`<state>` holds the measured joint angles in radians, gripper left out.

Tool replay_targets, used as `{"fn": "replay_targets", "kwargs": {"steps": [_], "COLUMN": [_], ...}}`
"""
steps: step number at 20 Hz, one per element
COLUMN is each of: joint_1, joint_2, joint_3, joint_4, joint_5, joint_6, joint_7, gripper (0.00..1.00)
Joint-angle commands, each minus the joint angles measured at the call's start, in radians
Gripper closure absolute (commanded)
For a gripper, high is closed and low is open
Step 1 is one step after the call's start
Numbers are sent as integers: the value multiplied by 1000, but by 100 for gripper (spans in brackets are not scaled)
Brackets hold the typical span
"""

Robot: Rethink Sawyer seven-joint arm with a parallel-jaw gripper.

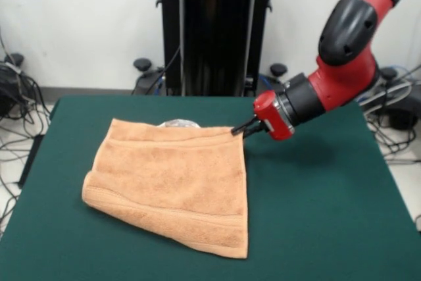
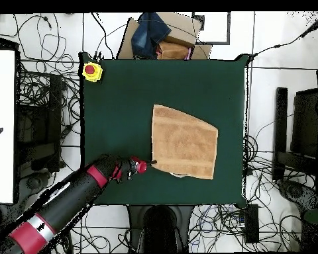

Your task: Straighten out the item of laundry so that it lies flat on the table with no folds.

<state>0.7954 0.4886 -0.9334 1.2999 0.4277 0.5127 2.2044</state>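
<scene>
The tan-orange towel point(image 1: 174, 179) lies spread on the dark green table point(image 1: 316, 215), left of centre in the front view, in a skewed four-sided shape. Band stripes run along its far and near edges. Its near left edge looks thick and rounded, as if doubled over. A small whitish patch point(image 1: 179, 123) peeks out at its far edge. My gripper point(image 1: 240, 129) is low over the table, right at the towel's far right corner, touching or just beside it. In the overhead view the gripper point(image 2: 152, 161) meets the towel point(image 2: 185, 142) at its lower left corner.
The red and black arm point(image 1: 329, 83) reaches in from the upper right in the front view. A yellow box with a red button point(image 2: 92, 71) sits at a table corner. Cables and black stands lie on the floor around the table. A cardboard box point(image 2: 168, 40) stands beyond the near edge.
</scene>
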Motion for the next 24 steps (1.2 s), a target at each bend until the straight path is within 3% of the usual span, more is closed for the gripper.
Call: {"fn": "replay_targets", "kwargs": {"steps": [1, 17, 24], "joint_1": [-48, -161, -141], "joint_2": [62, 245, 194], "joint_3": [106, -73, 7], "joint_4": [-87, -369, -356], "joint_5": [-13, 55, 66], "joint_6": [-13, 113, 140], "joint_7": [151, 254, 250], "gripper": [100, 100, 100]}}
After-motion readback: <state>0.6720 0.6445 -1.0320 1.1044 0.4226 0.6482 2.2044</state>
